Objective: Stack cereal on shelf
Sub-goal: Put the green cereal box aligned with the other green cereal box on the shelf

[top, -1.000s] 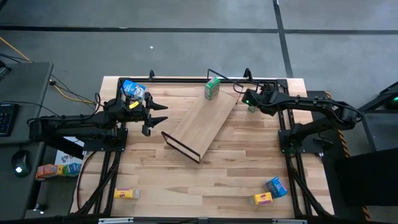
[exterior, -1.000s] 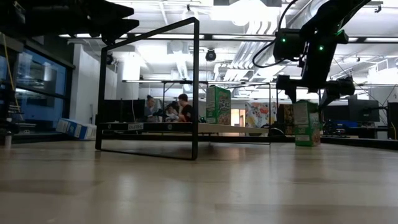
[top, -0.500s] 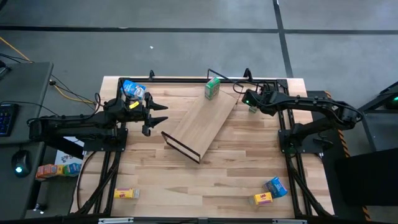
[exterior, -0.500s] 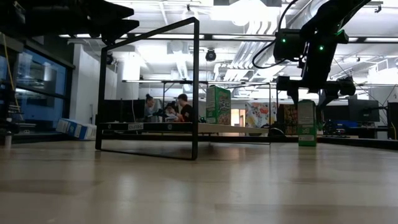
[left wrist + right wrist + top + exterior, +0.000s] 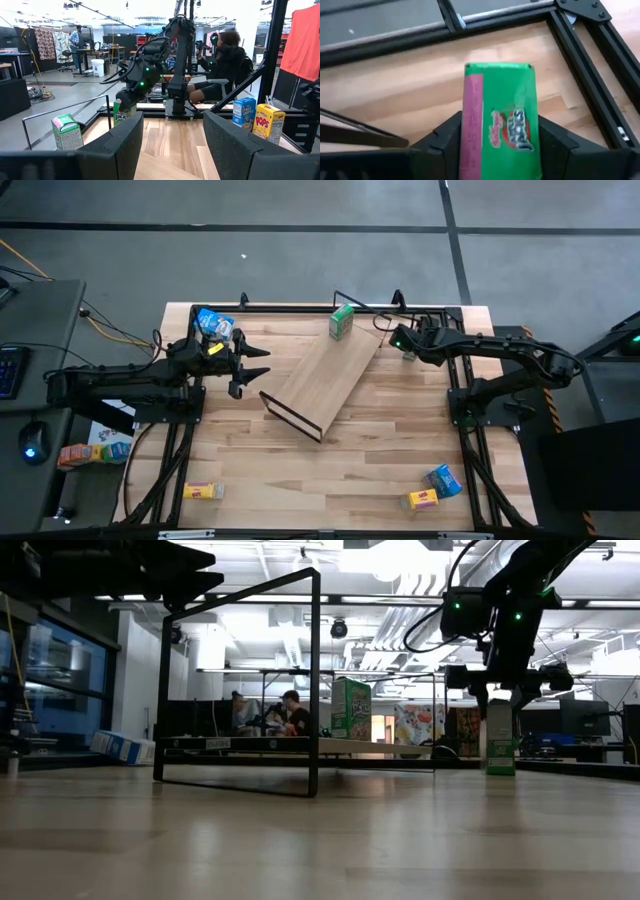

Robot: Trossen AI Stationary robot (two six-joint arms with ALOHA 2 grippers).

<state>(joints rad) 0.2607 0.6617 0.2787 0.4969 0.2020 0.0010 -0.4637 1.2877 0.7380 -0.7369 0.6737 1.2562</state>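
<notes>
Gripping a green cereal box [image 5: 501,120], right jaws [image 5: 495,150]; yellow box [image 5: 268,120] reads "POPS".

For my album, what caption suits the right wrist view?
Right fingers straddling a green box on the table.

Plank tabletop [image 5: 330,470] sat inside a black metal frame [image 5: 300,309] — grey floor [image 5: 300,240] all around it, crossed by dark tape lines [image 5: 456,240]. A dark side desk [image 5: 40,320] stood at one edge, with a keyboard [image 5: 10,370] and a mouse [image 5: 31,446] glowing blue; yellow cable [image 5: 110,330] trailed from it toward the table. Papers [image 5: 108,436] lay under the frame there. Low view showed people seated [image 5: 270,715] at a far bench, a bright ceiling light [image 5: 395,555] above. Left wrist view had a seated person in dark clothes [image 5: 222,65] — red cloth [image 5: 302,37] hung at the side, and a white bin [image 5: 99,67] stood on the far floor.
</notes>
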